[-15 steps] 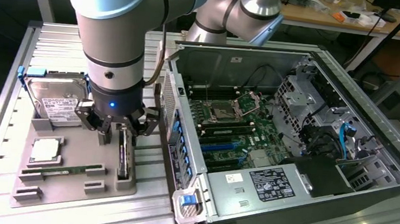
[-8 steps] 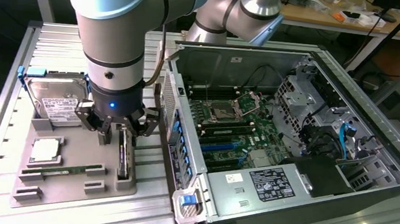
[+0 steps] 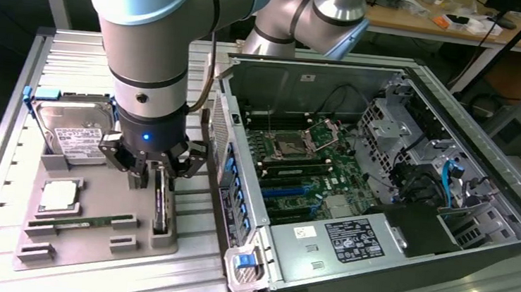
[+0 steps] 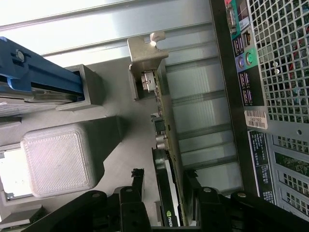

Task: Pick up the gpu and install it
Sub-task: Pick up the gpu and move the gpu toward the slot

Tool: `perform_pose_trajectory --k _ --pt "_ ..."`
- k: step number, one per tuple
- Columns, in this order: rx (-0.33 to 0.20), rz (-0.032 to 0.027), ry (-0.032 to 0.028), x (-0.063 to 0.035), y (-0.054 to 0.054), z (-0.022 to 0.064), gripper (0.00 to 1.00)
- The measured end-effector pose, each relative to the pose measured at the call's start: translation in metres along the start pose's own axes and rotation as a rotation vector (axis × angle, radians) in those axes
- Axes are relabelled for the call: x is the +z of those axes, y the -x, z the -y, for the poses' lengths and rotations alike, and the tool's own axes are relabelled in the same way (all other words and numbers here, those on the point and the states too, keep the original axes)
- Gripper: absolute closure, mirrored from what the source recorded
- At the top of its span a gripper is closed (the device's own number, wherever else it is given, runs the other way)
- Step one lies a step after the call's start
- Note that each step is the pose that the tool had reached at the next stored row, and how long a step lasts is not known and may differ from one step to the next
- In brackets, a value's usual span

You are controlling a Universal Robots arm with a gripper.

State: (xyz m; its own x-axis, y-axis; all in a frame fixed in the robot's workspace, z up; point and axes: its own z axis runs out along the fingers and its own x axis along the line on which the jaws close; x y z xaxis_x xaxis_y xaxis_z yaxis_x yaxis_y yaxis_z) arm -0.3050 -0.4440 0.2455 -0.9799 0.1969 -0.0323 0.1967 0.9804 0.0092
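1. The hand [image 4: 164, 179] hung low over the grey tray [image 3: 91, 248]. Its jaws were partly open and astride the gpu [image 3: 162, 207]. One finger [image 4: 138, 180] showed a sliver of gap to the card, so by my judgement nothing was gripped yet.
2. The gpu stood on edge in its tray slot, directly under the hand. Its silver bracket [image 4: 145, 55] lay out beyond the fingers, at the card's far end.
3. Risk: the fingers would bear on a thin board. An uneven pinch could tip the card in its slot and jam it on the way up.
4. Risk: the hold looked set away from the bracket end. That end could droop and pivot the card between the pads.
5. Risk: the computer case [image 4: 285, 72] stood close beside the hand, so a sideways carry might clip its wall.
6. Risk: the hard drive [image 3: 72, 133] and memory stick [image 3: 79, 223] sat on the hand's other side, near enough for a wide swing to disturb them.
7. Hard to make out:
   - The card showed edge-on, so its fan face was not seen.
   - The pad faces were hidden behind the finger links.
   - The wrist covered the card's upper end in the exterior view.
   - I could not pick out the target slot on the board inside the case.
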Motion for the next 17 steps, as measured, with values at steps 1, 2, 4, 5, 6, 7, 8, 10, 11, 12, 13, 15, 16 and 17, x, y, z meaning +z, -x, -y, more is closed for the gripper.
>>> perform_pose_trajectory --k 1,2,4,5,6,7,8,10,11,12,13,15,16,17 --pt "0.000 0.0000 -0.0001 0.0000 0.0000 0.0000 0.55" --pt "0.000 0.0000 0.0000 0.0000 0.0000 0.0000 0.55" --pt "0.000 0.0001 0.0000 0.0000 0.0000 0.0000 0.64" --pt "0.000 0.0000 0.0000 0.0000 0.0000 0.0000 0.64" --pt "0.000 0.0000 -0.0001 0.0000 0.0000 0.0000 0.65" --pt "0.000 0.0000 -0.0001 0.0000 0.0000 0.0000 0.65" --pt "0.000 0.0000 -0.0001 0.0000 0.0000 0.0000 0.71" --pt "0.000 0.0000 -0.0001 0.0000 0.0000 0.0000 0.71" --pt "0.000 0.0000 -0.0001 0.0000 0.0000 0.0000 0.71" --pt "0.000 0.0000 0.0000 0.0000 0.0000 0.0000 0.71" --pt "0.000 0.0000 -0.0001 0.0000 0.0000 0.0000 0.71" --pt "0.000 0.0000 0.0000 0.0000 0.0001 0.0000 0.71" --pt "0.000 0.0000 -0.0001 0.0000 0.0000 0.0000 0.71" --pt "0.000 0.0000 0.0000 0.0000 0.0000 0.0000 0.71"
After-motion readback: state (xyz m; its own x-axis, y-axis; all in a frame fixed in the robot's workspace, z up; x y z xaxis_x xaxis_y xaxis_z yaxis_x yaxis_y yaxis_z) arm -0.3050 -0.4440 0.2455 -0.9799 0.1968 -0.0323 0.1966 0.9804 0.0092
